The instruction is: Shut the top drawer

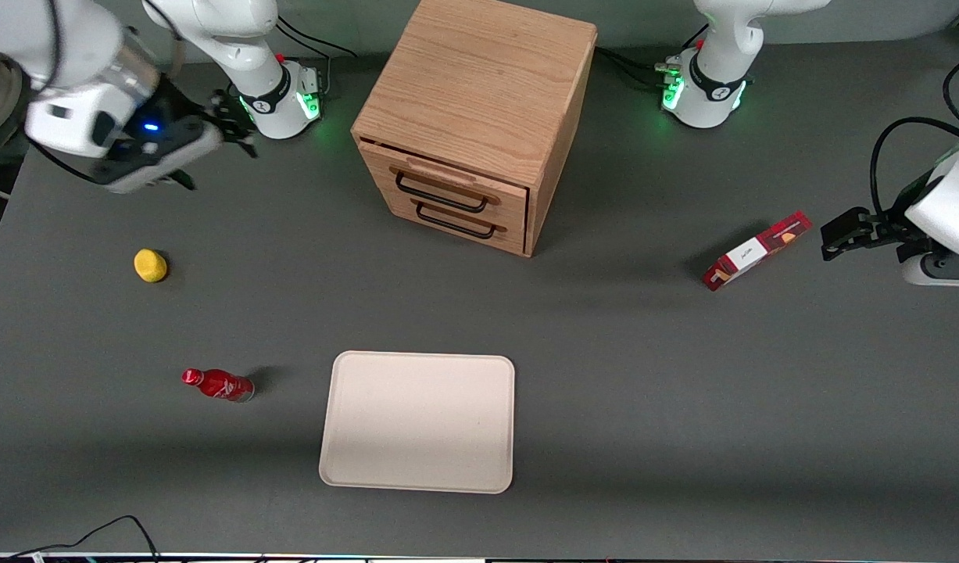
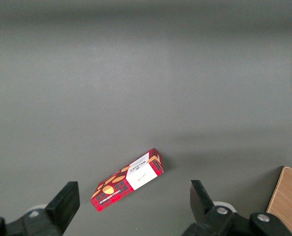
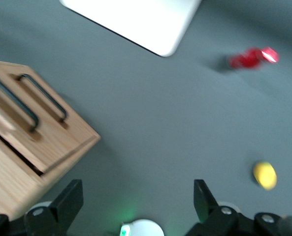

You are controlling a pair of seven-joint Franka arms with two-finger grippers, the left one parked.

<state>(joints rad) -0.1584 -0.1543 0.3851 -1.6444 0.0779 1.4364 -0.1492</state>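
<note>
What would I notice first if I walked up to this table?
Probably the big wooden cabinet standing on the grey table, with its top drawer sitting almost flush with the cabinet's front. Nearer the front camera lies a pale tray, with a red bottle on its side beside it. The gripper hangs open above the table, toward the working arm's end.

I see a matte dark grey table filling the frame, evenly lit, with soft shadows across it.

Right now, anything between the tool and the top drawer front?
Nothing visible. The tool, fingers open, hangs toward the working arm's end; only bare table lies between it and the top drawer, which sits slightly proud.
</note>
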